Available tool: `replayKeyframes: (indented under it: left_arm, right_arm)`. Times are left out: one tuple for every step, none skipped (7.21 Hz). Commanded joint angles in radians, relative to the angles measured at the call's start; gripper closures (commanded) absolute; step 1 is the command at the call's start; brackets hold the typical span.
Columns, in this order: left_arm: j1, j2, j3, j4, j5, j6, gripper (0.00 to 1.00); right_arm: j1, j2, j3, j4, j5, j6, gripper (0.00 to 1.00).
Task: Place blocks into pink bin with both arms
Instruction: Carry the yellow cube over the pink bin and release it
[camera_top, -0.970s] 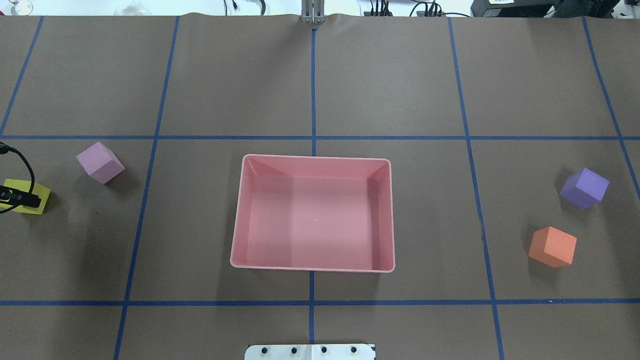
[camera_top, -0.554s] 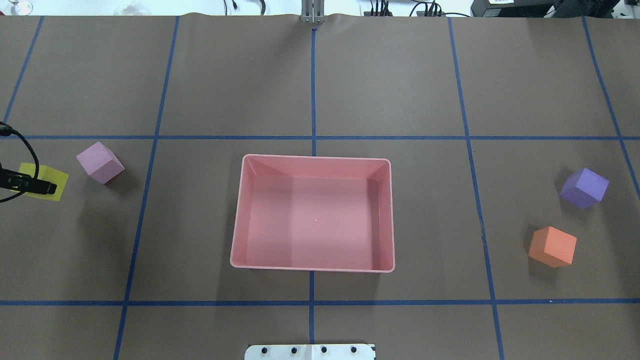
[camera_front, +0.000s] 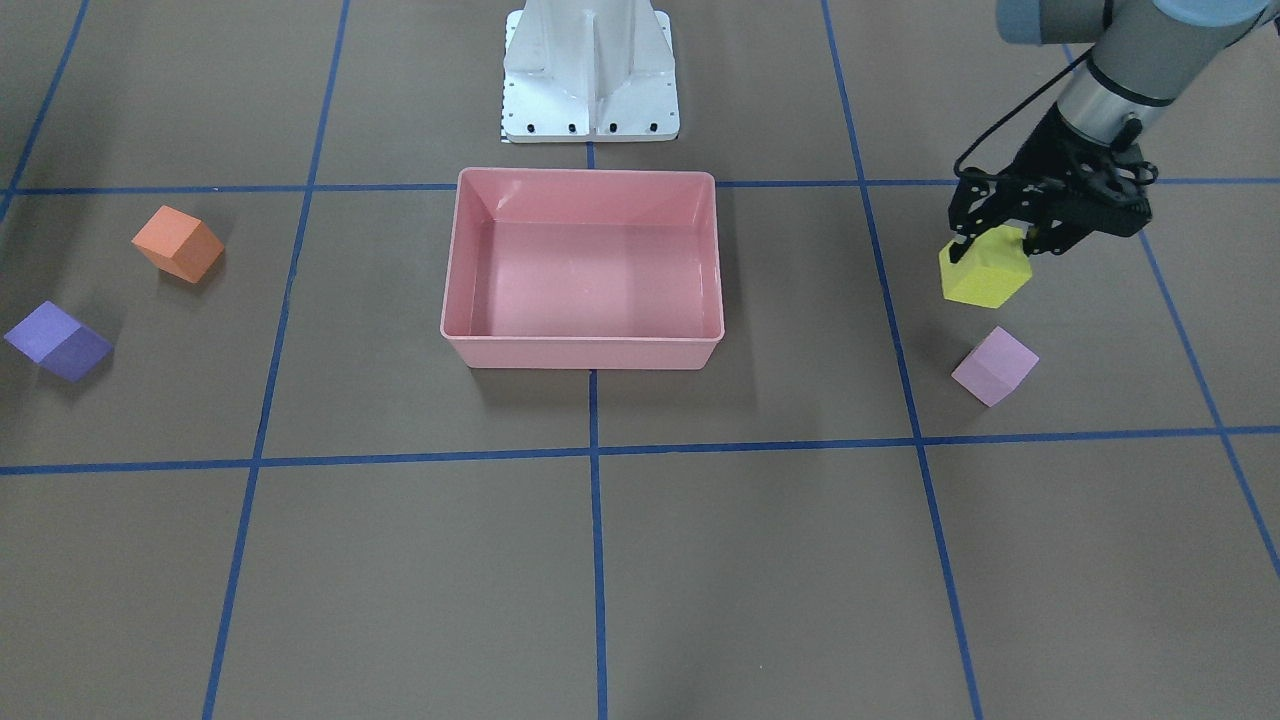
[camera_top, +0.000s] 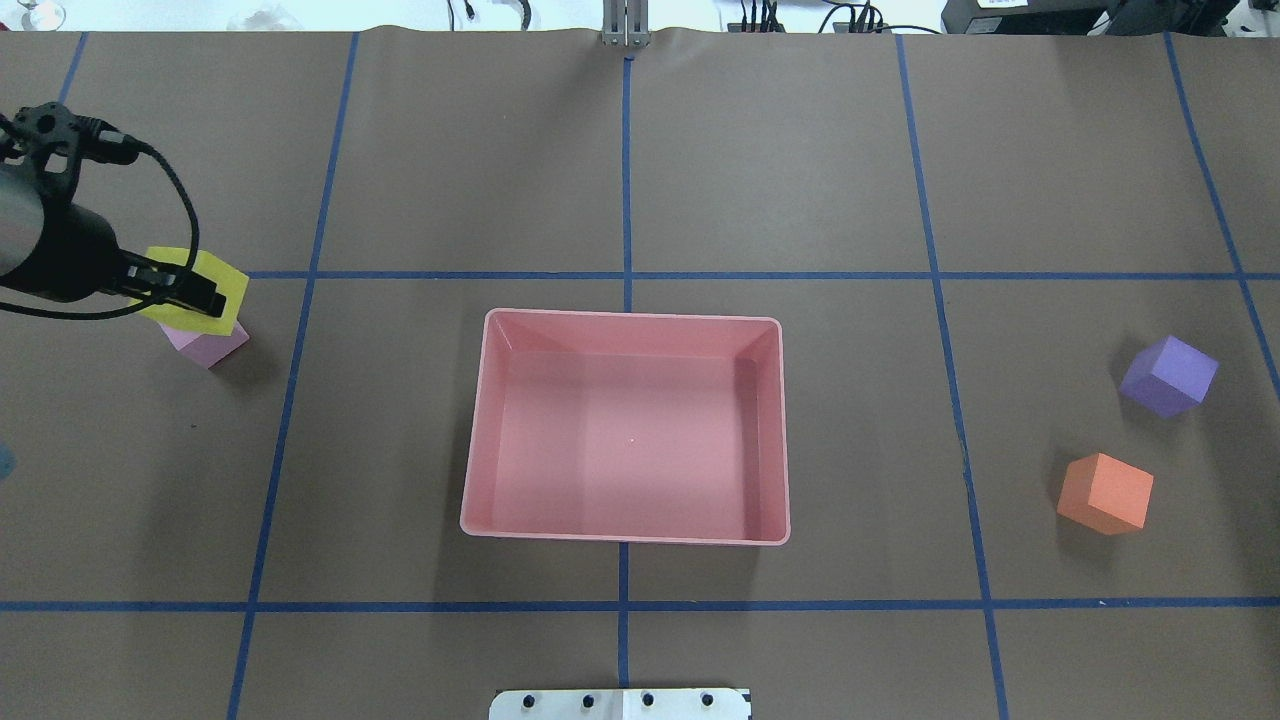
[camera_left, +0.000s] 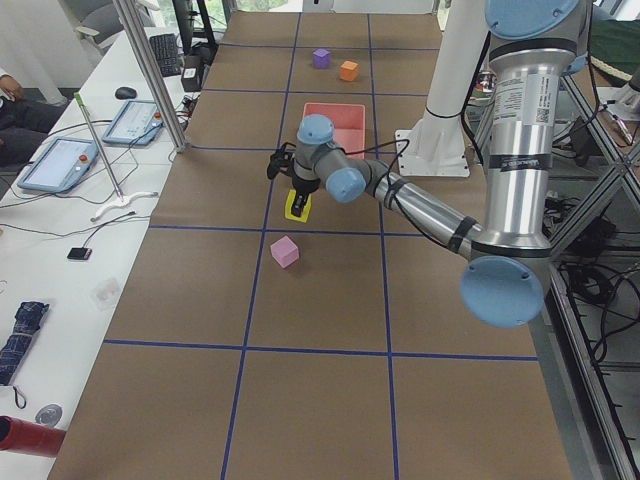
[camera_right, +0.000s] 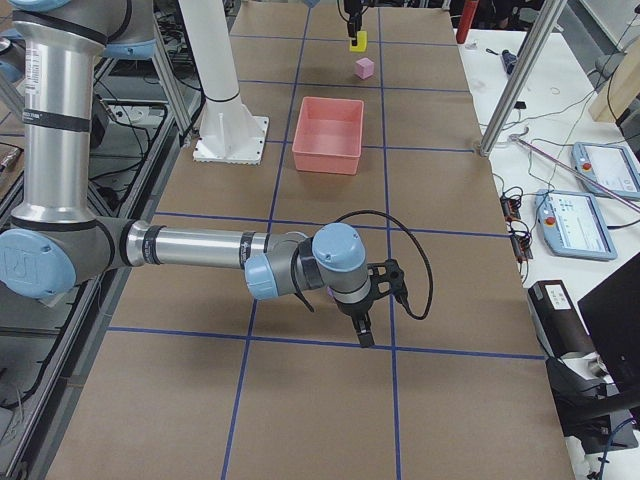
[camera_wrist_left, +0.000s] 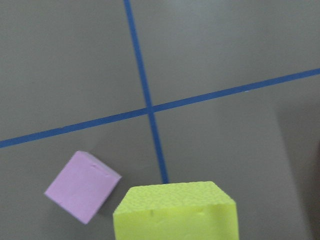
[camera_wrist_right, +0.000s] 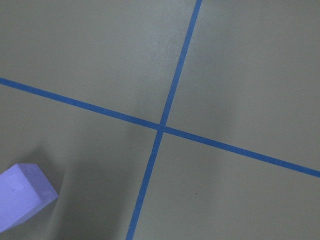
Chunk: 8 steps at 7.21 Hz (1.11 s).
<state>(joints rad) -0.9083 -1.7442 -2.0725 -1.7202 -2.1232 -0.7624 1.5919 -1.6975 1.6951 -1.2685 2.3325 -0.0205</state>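
My left gripper (camera_front: 996, 240) is shut on the yellow block (camera_front: 984, 275) and holds it above the table; in the overhead view the yellow block (camera_top: 212, 279) overlaps the pale pink-lilac block (camera_top: 208, 346). That block lies on the table just beside it (camera_front: 994, 366). The pink bin (camera_top: 620, 319) sits in the middle with no block in it. The dark purple block (camera_top: 1168, 376) and the orange block (camera_top: 1105, 492) lie on the table far to the right. My right gripper (camera_right: 365, 335) shows only in the exterior right view; I cannot tell whether it is open or shut.
The white pedestal base (camera_front: 590, 70) stands just behind the bin on the robot's side. Blue tape lines divide the brown table cover into squares. The right wrist view shows a corner of the purple block (camera_wrist_right: 22, 196).
My left gripper has lifted and carried the yellow block farther from the robot and toward the middle, so it now overlaps the pink-lilac block in the overhead view. The other blocks have not moved.
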Motion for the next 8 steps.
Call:
replayKeyframes:
  left_arm:
    - [0.162,-0.273,-0.011,0.210,0.032,-0.218,0.78]
    - [0.281,-0.397,-0.006,0.311,0.142,-0.295,0.76]
    - [0.396,-0.490,0.006,0.397,0.249,-0.346,0.76]
    - [0.464,-0.547,0.047,0.405,0.306,-0.395,0.76]
    - [0.506,-0.613,0.118,0.404,0.336,-0.437,0.74]
    - [0.558,-0.639,0.158,0.404,0.400,-0.443,0.52]
    - [0.607,-0.635,0.160,0.401,0.495,-0.451,0.01]
    - [0.606,-0.636,0.137,0.402,0.511,-0.471,0.00]
  right_arm:
    - [-0.048,0.004,0.055,0.001,0.027,0.156,0.00]
    - [-0.078,0.004,0.078,0.003,0.025,0.224,0.00]
    - [-0.104,0.002,0.077,0.041,0.024,0.272,0.00]
    - [-0.137,0.002,0.075,0.066,0.018,0.324,0.00]
    - [-0.163,0.002,0.075,0.081,0.018,0.364,0.00]
    - [-0.188,0.002,0.080,0.133,0.016,0.463,0.00]
    - [-0.228,-0.010,0.080,0.243,0.007,0.607,0.00]
    - [-0.271,-0.025,0.087,0.303,0.002,0.705,0.00]
